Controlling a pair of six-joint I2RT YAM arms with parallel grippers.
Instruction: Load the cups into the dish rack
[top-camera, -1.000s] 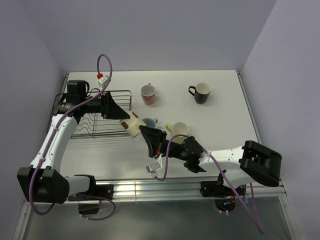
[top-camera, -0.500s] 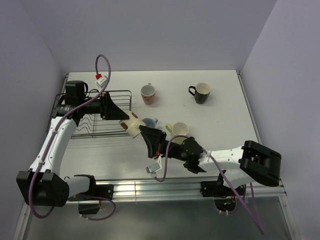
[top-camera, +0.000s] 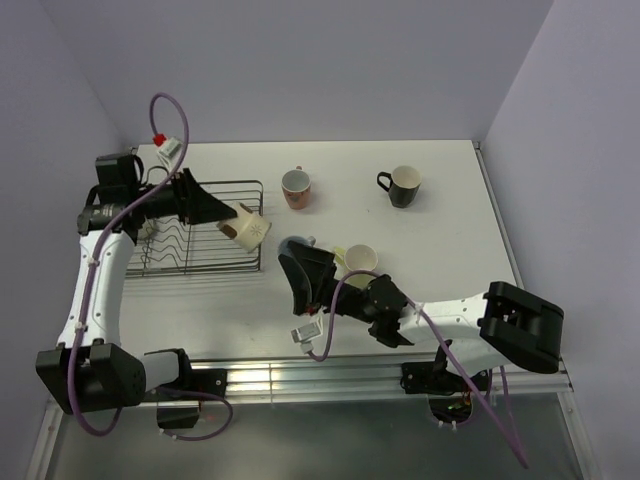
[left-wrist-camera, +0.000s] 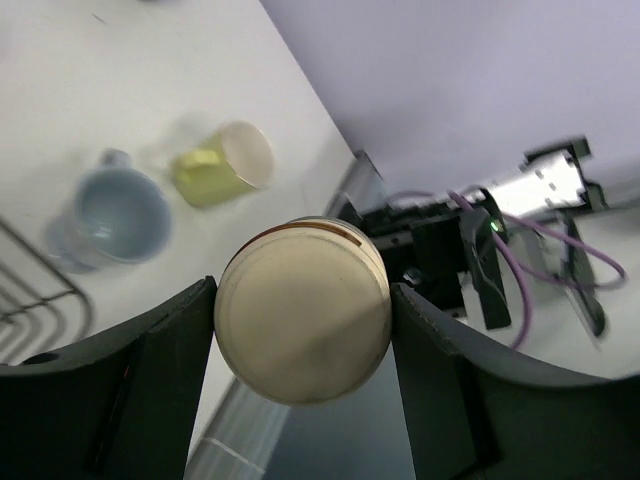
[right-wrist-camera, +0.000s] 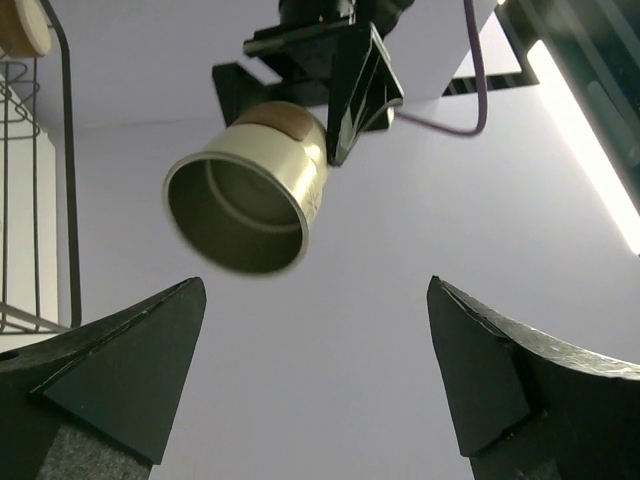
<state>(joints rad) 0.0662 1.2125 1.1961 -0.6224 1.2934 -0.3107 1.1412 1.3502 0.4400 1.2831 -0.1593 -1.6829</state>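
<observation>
White desk (top-camera: 450, 240) under lilac walls carries the dish rack (top-camera: 200, 268). The left claw (top-camera: 233, 223) is clamped on a handleless cream cup (left-wrist-camera: 303, 322) with brown patches, pinching its wall from both sides near the base. The cup lies sideways in the air just over the rack's right edge, mouth turned away from the rack. It looks light, stiff and thin-walled, with a smooth, probably slippery skin, so a firm pinch low on the wall seems the safest hold. Right of the rack, the right claw (top-camera: 300, 262) hangs with jaws apart, holding nothing, beside the light blue mug (left-wrist-camera: 110, 215).
</observation>
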